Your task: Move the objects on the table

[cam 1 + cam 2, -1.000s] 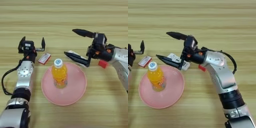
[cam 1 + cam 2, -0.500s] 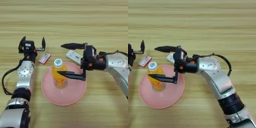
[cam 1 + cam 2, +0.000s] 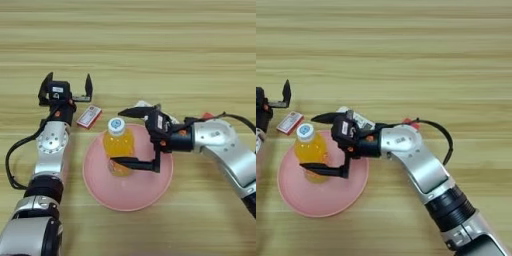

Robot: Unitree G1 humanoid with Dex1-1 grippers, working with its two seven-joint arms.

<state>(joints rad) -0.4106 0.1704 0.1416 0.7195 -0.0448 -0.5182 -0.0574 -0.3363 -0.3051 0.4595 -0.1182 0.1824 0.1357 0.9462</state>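
My right tool [image 3: 121,137] is spread wide around the bottle [image 3: 118,146], which stands on the plate [image 3: 128,192]; contact I can't confirm. The remote [image 3: 359,119] lies just behind it. My left tool [image 3: 66,88] rests open beside a red-and-white card [image 3: 88,116].

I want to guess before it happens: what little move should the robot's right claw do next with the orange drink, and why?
Probably slide a little further left and close. The right gripper is open, one finger by the cap and one low by the orange drink bottle, which stands upright on the pink plate. The fingers don't look closed on it yet.
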